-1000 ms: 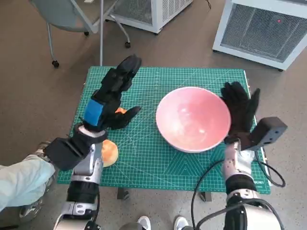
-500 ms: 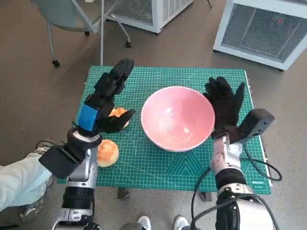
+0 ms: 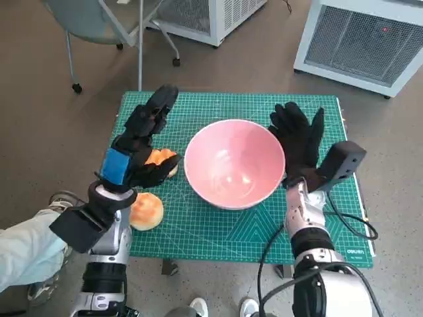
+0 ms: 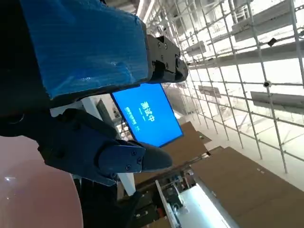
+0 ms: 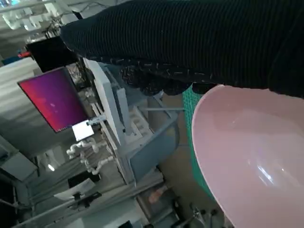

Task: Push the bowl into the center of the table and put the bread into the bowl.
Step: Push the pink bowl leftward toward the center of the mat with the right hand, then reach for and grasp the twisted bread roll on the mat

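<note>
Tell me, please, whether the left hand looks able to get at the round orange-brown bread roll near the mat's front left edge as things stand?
Probably yes. The bread roll lies uncovered on the green cutting mat, apart from the pink bowl, and the left hand holds nothing. The hand's own forearm hangs just over the roll, though, so it would need to pull back.

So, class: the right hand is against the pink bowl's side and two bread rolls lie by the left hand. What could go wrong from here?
1. The right hand presses only the pink bowl at its rim side, so the bowl might tip or spin rather than slide.
2. Pushed further, the bowl could bump the bread roll under the left hand.
3. The second bread roll sits near the green mat edge and might get knocked off.
</note>
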